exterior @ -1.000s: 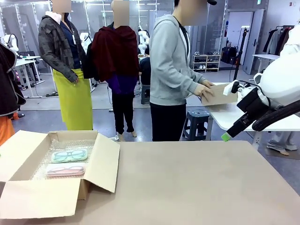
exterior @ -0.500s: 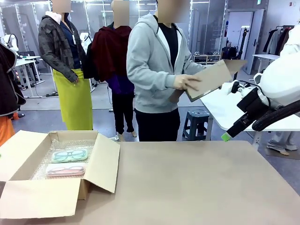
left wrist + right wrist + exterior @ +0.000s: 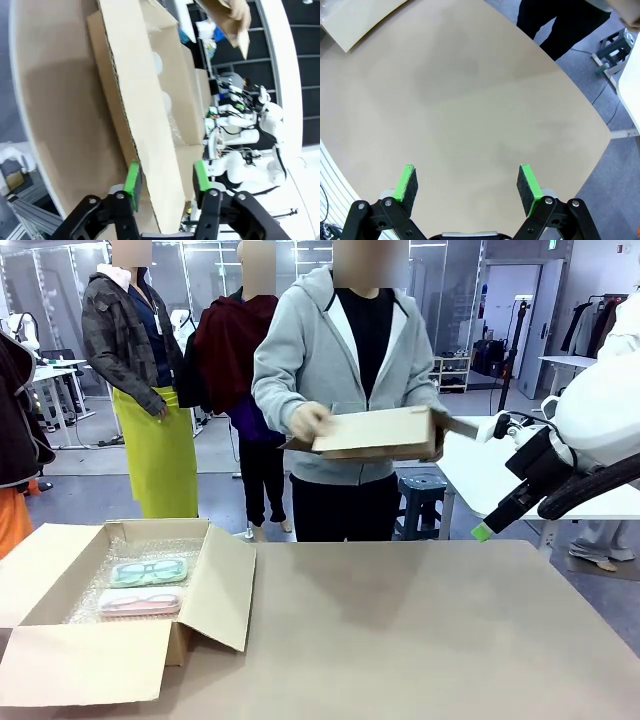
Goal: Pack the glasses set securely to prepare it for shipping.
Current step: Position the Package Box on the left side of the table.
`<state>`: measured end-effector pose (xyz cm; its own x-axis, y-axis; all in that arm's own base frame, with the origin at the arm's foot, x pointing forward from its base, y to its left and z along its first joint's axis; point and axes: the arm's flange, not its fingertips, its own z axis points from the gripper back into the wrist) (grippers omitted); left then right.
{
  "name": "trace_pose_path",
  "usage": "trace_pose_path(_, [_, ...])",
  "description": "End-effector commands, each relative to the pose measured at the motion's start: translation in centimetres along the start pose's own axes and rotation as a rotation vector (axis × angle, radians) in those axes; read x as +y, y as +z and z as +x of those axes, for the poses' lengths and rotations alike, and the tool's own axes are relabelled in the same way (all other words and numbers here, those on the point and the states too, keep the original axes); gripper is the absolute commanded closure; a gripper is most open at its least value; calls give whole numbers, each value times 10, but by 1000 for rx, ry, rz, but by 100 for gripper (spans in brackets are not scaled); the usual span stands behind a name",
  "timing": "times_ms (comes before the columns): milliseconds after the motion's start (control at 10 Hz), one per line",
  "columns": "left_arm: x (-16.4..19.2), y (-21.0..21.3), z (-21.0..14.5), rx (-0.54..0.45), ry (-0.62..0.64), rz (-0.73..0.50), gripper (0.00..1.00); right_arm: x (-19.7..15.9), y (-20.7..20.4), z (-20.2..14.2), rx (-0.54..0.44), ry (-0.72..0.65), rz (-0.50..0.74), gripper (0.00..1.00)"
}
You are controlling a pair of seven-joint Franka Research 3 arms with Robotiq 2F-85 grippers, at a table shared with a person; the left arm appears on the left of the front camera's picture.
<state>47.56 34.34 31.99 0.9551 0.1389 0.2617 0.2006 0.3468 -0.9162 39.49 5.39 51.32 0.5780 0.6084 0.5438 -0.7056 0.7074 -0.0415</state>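
Observation:
The glasses set lies in an open cardboard box [image 3: 218,590] at the table's left, on bubble wrap [image 3: 120,552]. The teal-green case [image 3: 147,572] is farther back and the pink case [image 3: 140,603] nearer. In the left wrist view my left gripper [image 3: 165,177] straddles one of the box's flaps [image 3: 142,125]; its green pads [image 3: 131,180] stand apart, and the right one is clear of the card. My right gripper [image 3: 467,182] hangs open over bare table [image 3: 470,100]. In the front view it is at the right edge [image 3: 485,530], far from the box.
Across the table a person in a grey hoodie holds a cardboard box [image 3: 375,432] level at chest height in both hands. Mannequins stand behind. A white side table [image 3: 480,480] and a stool [image 3: 420,502] stand past the far right edge.
The person has turned from the side table to face my table. The cardboard box has come round with them and now lies level. My right arm has not moved.

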Motion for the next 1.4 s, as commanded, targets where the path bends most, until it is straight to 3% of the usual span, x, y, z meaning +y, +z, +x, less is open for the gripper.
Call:
trace_pose_path(0, [-16,16,-1,-38,-15,167,0,1,1,2,14,-9,0,0])
trace_pose_path(100, [-34,35,3,-64,-56,223,15,1,1,2,14,-9,0,0])
trace_pose_path(300, [-92,61,10,-106,-164,269,0,1,1,2,14,-9,0,0])
trace_pose_path(400, [-128,56,9,-94,-255,275,0,1,1,2,14,-9,0,0])
trace_pose_path(900, [-255,-20,-28,-11,-618,304,0,1,1,2,14,-9,0,0])
trace_pose_path(1300, [-324,-76,-40,134,-856,409,0,1,1,2,14,-9,0,0])
